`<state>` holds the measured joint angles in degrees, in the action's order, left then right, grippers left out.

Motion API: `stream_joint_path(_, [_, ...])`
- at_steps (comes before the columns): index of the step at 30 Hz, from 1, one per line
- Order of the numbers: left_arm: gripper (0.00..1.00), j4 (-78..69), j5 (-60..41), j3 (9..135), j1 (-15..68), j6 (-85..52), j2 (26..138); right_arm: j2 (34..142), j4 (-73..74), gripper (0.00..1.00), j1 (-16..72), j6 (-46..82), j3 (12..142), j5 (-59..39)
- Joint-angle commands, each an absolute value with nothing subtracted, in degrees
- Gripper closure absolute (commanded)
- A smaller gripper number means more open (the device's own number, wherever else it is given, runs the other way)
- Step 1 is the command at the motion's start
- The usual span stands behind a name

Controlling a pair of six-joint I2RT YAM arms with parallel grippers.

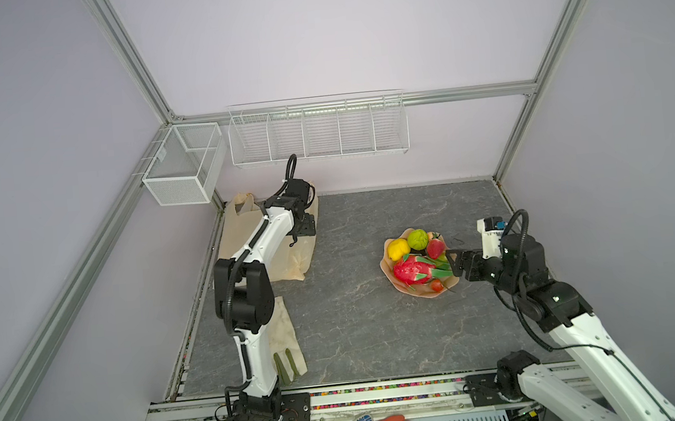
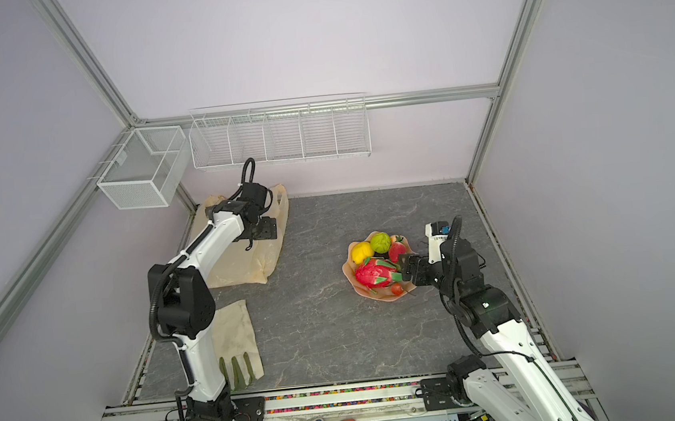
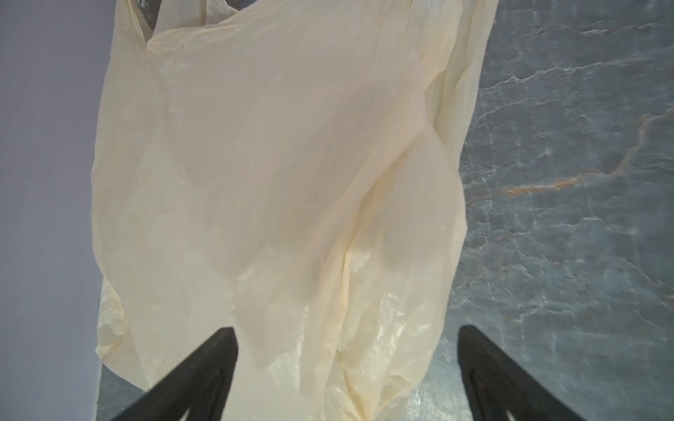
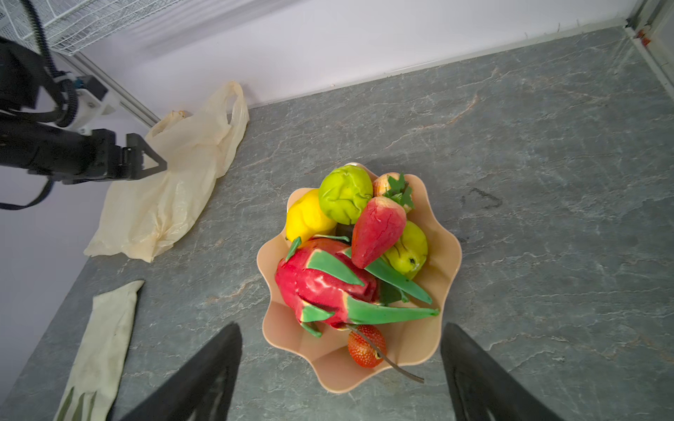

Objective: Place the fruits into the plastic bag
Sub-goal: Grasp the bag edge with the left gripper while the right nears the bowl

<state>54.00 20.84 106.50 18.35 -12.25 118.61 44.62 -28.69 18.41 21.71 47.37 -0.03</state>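
The left gripper (image 3: 346,330), open like the right gripper (image 4: 341,326), hangs over the flat plastic bag (image 3: 273,164).

The plastic bag (image 1: 290,265) lay at the far left, and the glove (image 1: 284,333) lay nearer on the left. On the plate (image 1: 420,294) to the right, the dragon fruit (image 1: 412,271) lay nearer than the lemon (image 1: 397,249), lime (image 1: 417,239) and strawberry (image 1: 435,248).

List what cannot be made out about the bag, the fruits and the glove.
plastic bag: in both top views the left arm covers its mouth; the left wrist view's edge cuts off the handles.
dark patch between lemon and strawberry, right wrist view: fruit or shadow, those two hide it.
glove: both top views, left arm hides one side.
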Motion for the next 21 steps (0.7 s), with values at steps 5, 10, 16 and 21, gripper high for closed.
stream_joint_path(5, [0.17,58.13,26.53,109.09,18.48,-10.15,124.94,48.45,-26.78,0.12,20.51,26.61,51.30,-1.93])
stream_joint_path(10, [0.57,52.18,22.01,100.30,18.91,-5.63,120.26,52.15,-26.73,0.12,20.74,27.06,54.17,-1.02])
stream_joint_path(16, [0.88,45.37,22.46,89.07,23.92,0.04,111.37,57.48,-23.70,0.12,20.70,28.80,57.34,-1.85])
stream_joint_path(21, [0.96,39.39,24.43,78.84,30.23,4.57,101.73,65.70,-24.35,0.12,20.12,31.88,63.51,-3.42])
